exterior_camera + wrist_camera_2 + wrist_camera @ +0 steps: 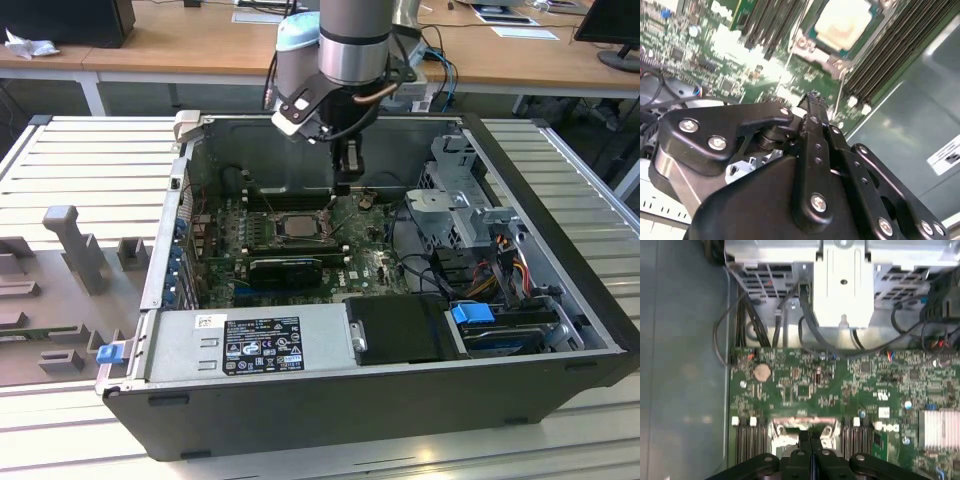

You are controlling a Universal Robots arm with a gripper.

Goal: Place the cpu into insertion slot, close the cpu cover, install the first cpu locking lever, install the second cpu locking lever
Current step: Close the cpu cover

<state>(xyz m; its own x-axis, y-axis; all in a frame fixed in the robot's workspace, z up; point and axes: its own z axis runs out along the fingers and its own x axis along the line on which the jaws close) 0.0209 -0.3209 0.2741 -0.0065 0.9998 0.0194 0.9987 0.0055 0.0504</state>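
The claw (342,187) hangs low inside the open case (380,410). Its black fingers (805,447) are pressed together, and I can see nothing between them. The tips sit just above the green board (805,385), at the end of the socket towards the drive cage. A thin wire lever (841,87) stands up off the board just beside them. The cpu (297,226) lies seated in the socket, its pale metal top up, with the cover (272,228) seemingly flat around it. The drive cage (455,205) stands well apart. The case rests on a slatted metal table (80,160).
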